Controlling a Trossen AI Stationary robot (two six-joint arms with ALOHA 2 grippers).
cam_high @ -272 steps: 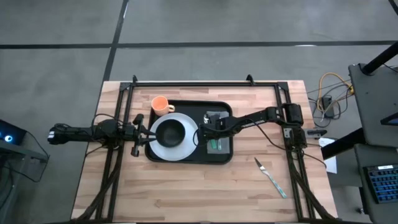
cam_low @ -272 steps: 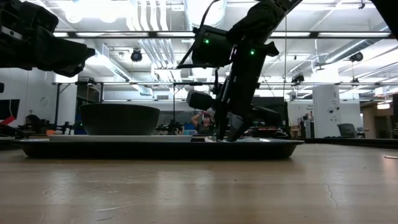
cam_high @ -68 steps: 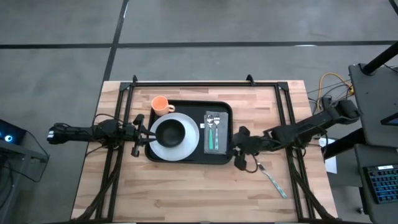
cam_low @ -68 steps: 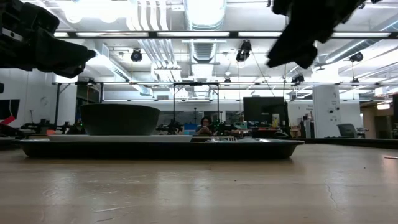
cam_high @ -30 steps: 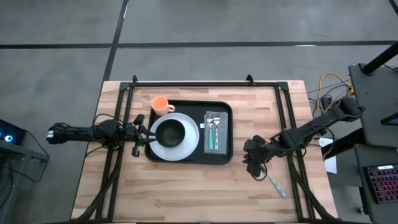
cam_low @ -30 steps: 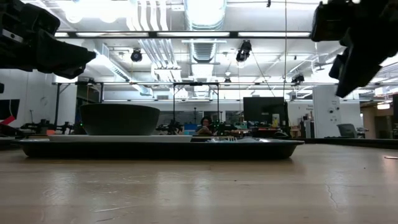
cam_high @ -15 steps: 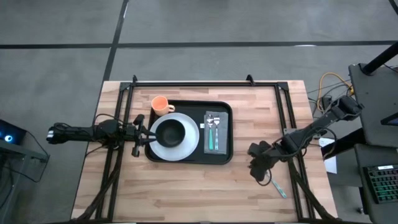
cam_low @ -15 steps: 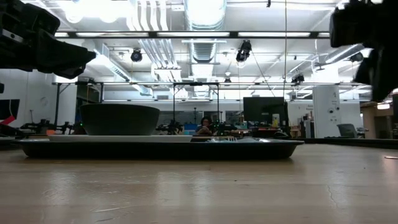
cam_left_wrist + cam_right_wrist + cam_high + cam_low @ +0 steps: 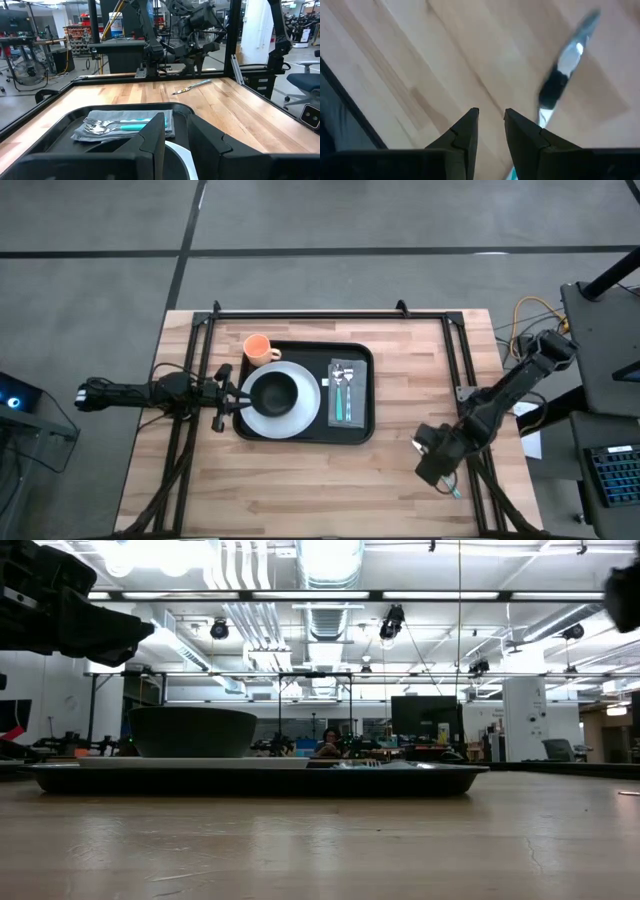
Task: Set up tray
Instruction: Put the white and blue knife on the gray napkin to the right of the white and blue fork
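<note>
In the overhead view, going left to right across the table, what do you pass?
Left gripper at the tray's left edge → orange cup → black bowl on the white plate → napkin with cutlery → right gripper over the knife.

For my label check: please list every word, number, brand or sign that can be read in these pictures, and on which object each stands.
No text can be read in any view.
The tray, the orange cup and the knife show no lettering.
Anything on the equipment in the room behind is too small to read.
</note>
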